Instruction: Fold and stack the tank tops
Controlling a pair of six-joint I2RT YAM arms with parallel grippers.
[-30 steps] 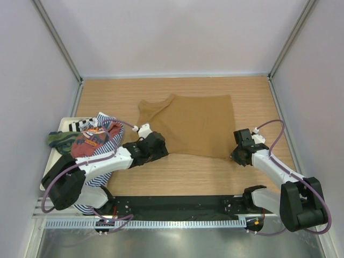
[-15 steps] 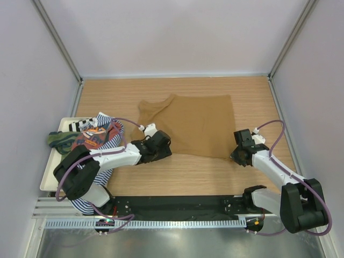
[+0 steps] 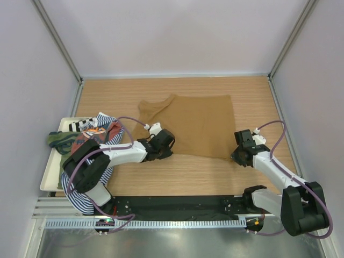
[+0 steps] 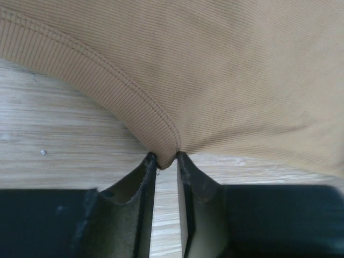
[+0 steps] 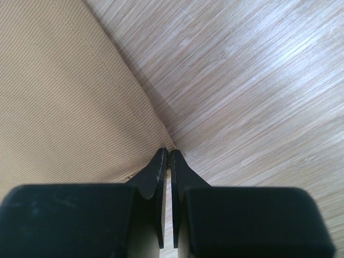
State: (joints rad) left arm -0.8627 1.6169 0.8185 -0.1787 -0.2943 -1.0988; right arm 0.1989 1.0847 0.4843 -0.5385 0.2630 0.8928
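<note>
From above, the plain tan-brown ribbed cloth tank top [image 3: 193, 124] lies spread on the pale wooden worktop [image 3: 188, 177]. The left claw [image 3: 166, 149] is at its near-left hem and the right claw [image 3: 235, 156] at its near-right corner. The rust-red, striped and olive tops [image 3: 88, 138] are heaped on a white tray [image 3: 47, 180] at the left.

Left wrist view: the claw [image 4: 165, 157] is nearly closed, pinching a fold of the stitched hem.

Right wrist view: the claw [image 5: 167, 153] is closed to a slit on the corner tip.
</note>
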